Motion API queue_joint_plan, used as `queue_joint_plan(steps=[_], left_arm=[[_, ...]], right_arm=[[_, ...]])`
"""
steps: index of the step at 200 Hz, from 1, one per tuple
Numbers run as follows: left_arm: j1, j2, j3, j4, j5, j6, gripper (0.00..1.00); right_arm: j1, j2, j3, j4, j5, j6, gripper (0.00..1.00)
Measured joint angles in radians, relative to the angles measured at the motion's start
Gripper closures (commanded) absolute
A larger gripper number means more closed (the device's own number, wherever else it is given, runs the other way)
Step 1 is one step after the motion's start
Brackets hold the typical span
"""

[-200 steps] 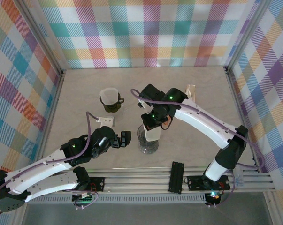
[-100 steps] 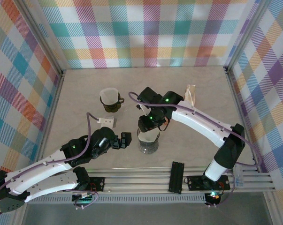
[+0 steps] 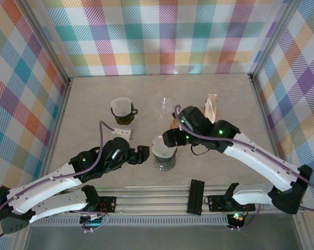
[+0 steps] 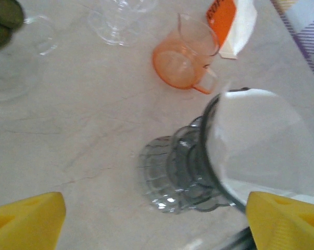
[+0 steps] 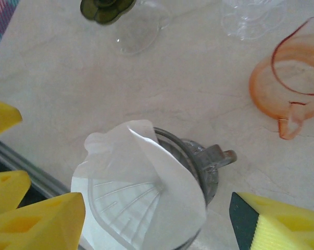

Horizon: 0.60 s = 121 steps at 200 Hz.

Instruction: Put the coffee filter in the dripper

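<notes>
Filter (image 5: 141, 177) (image 3: 163, 147) (image 4: 261, 140): white paper cone, seated inside dripper (image 5: 206, 164) (image 3: 165, 162) (image 4: 177, 172), near front centre of table (image 3: 94, 99). One flap folded inward over the ribbed cone, upper edge standing a little above the rim. Not pinched by anything.

Dripper: grey-tinted clear glass, upright on ribbed round base, small handle on one side.

Right gripper (image 5: 157, 219) (image 3: 172, 138): above the dripper, yellow fingertips (image 5: 281, 224) spread wide to either side of it, released, nothing grasped. In the right wrist view no contact with paper or glass.

Left gripper (image 4: 155, 221) (image 3: 139, 155): raised, just beside the dripper on its left in the top view. Jaws wide apart, empty. One yellow fingertip (image 4: 284, 224) close to the dripper rim; contact there cannot be told.

Orange jug (image 5: 287, 88) (image 4: 185, 60) (image 3: 173, 124): translucent, upright, just behind the dripper, apart from it.

Clear stemmed glass (image 3: 163, 105) (image 4: 120, 21): farther back, centre.

Filter packet (image 4: 232, 21) (image 3: 211, 107): orange and white, behind and right of the jug.

Dark green cup (image 3: 124, 115): back left, carrying a pale clear piece on top.

White tag (image 3: 118, 134): fixed to the left arm, by its wrist.

Black bar (image 3: 197, 197): on the front rail, between the arm bases.
</notes>
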Motion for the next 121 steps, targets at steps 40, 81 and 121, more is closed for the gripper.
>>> queue_joint_plan(steps=[40, 81, 121], left_arm=[[0.065, 0.082, 0.004, 0.097, 0.143, -0.008, 0.33], [0.1, 0.097, -0.02, 0.198, 0.233, -0.037, 0.23], [0.118, 0.105, -0.054, 0.264, 0.29, -0.057, 0.35]], right_arm=[[0.0, -0.045, -0.078, 0.021, 0.067, 0.04, 0.26], [0.0, -0.047, -0.138, 0.024, 0.087, 0.063, 0.27], [0.0, -0.06, -0.168, 0.029, 0.09, 0.082, 0.27]])
